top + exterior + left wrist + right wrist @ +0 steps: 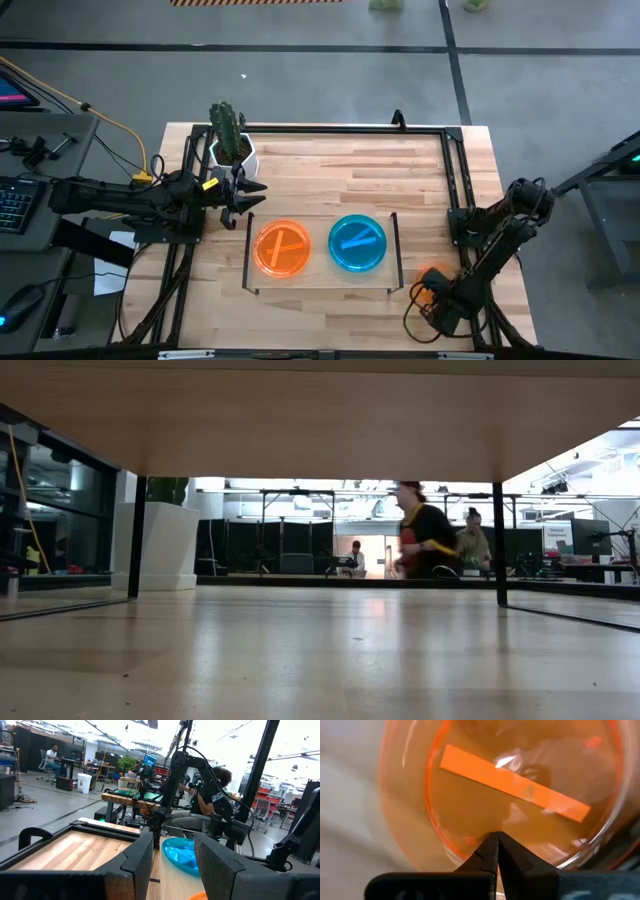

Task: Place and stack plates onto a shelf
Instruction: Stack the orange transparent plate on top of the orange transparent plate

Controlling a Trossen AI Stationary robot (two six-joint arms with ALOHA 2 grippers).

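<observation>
The shelf (322,278) stands mid-table and carries one orange plate (283,250) and one teal-blue plate (357,243) side by side, each flat on the board. A second orange plate (430,273) is near the table's right near corner, under my right gripper (437,290), which is shut on it. It fills the right wrist view (510,785). My left gripper (250,200) hovers open beside the cactus pot, left of the shelf and level with its far edge, pointing right. Between its fingers (172,862) I see the blue plate (182,855). My right gripper pinches the second orange plate at its rim (470,851) between the two fingers, coming from above and pointing down. The fingers themselves cover the place of contact. Whether the plate is lifted or rests on the table, I cannot tell.
A white cactus pot (232,150) stands at the table's far left, close to my left gripper, and shows in the low view (165,545). The black frame (455,180) rings the tabletop. From table height the shelf board (320,420) spans overhead. People move in the room behind.
</observation>
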